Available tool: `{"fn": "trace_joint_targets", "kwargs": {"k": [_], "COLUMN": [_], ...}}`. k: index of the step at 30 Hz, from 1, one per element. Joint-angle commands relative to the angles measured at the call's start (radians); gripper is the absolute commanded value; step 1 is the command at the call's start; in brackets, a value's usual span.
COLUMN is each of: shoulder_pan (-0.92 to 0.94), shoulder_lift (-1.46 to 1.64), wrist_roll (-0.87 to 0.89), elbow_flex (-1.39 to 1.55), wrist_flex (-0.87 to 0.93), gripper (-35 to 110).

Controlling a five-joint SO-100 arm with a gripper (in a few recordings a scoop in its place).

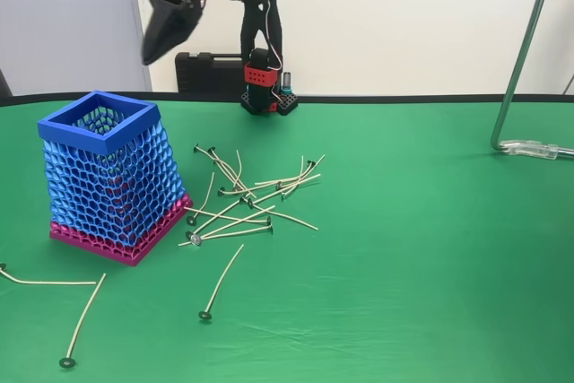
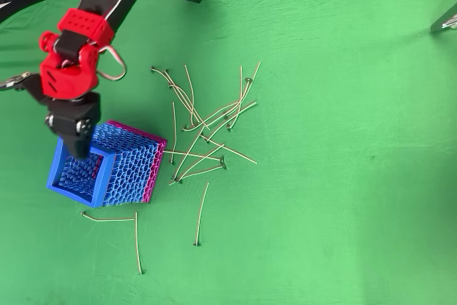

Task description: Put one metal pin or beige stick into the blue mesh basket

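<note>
The blue mesh basket (image 1: 112, 177) stands upright at the left of the green table, with a thick square blue rim (image 2: 106, 176) and a magenta base band. My red arm's black gripper (image 1: 149, 56) hangs well above the basket, its fingers drawn together to a point with nothing seen between them. In the overhead view the gripper (image 2: 76, 146) sits over the far edge of the basket's opening. A loose pile of beige sticks (image 1: 251, 199) with dark disc ends lies just right of the basket (image 2: 207, 130). Nothing can be made out inside the basket.
Single sticks lie apart from the pile, one in front (image 1: 221, 282) and two at the near left (image 1: 82, 320). The arm's base (image 1: 267, 96) and a black case (image 1: 211, 71) stand at the back. A metal stand (image 1: 525, 60) rises at the right.
</note>
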Motion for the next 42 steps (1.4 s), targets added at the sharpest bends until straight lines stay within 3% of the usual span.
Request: {"fn": "trace_joint_targets", "kwargs": {"k": [1,20,42], "shoulder_pan": [-0.038,-0.334,-0.380], "shoulder_lift": [0.216,1.095,1.674], "wrist_roll": [-0.008,0.037,0.087], "elbow_flex": [0.212,1.328,1.888], "wrist_flex": [-0.021,-0.137,-0.098], "gripper": [1,1,1]}}
